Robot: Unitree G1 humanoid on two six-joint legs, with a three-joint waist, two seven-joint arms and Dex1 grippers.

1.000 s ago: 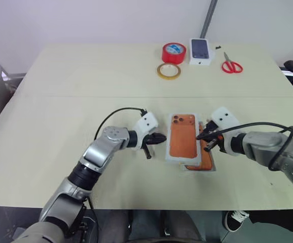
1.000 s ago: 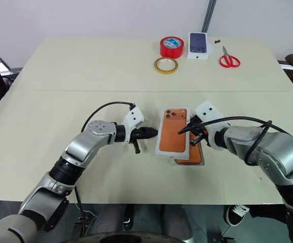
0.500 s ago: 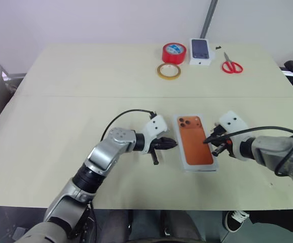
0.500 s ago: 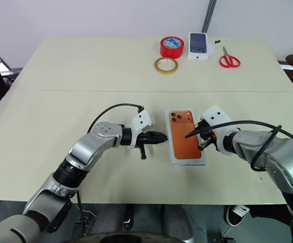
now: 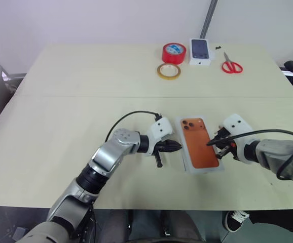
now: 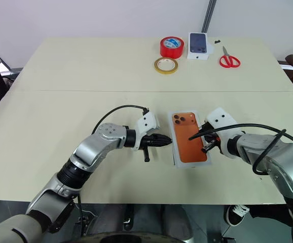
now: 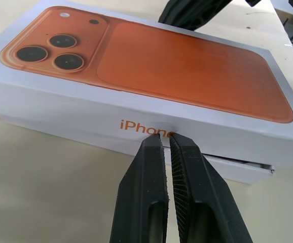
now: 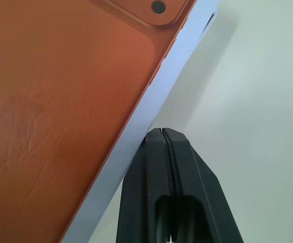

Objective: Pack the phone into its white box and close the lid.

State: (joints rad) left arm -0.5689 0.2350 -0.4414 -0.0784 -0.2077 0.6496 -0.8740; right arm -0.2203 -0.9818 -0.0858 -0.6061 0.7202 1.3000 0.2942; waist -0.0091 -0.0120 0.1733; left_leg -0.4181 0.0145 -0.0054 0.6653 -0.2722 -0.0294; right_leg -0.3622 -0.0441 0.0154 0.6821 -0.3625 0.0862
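The lid, white with an orange phone printed on top, lies over the white box, whose edge peeks out as a thin strip beneath it. The phone is hidden under the lid. My left gripper is shut, its tips pressed against the lid's left side wall by the lettering. My right gripper is also shut, with its tips resting on the lid's right edge.
At the table's far side stand a red tape roll, a yellow tape ring, a small white box printed with a dark phone and red scissors.
The lid slid right and squared up over the tray, covering the orange phone that showed beneath it. Both grippers moved right alongside it, still shut.
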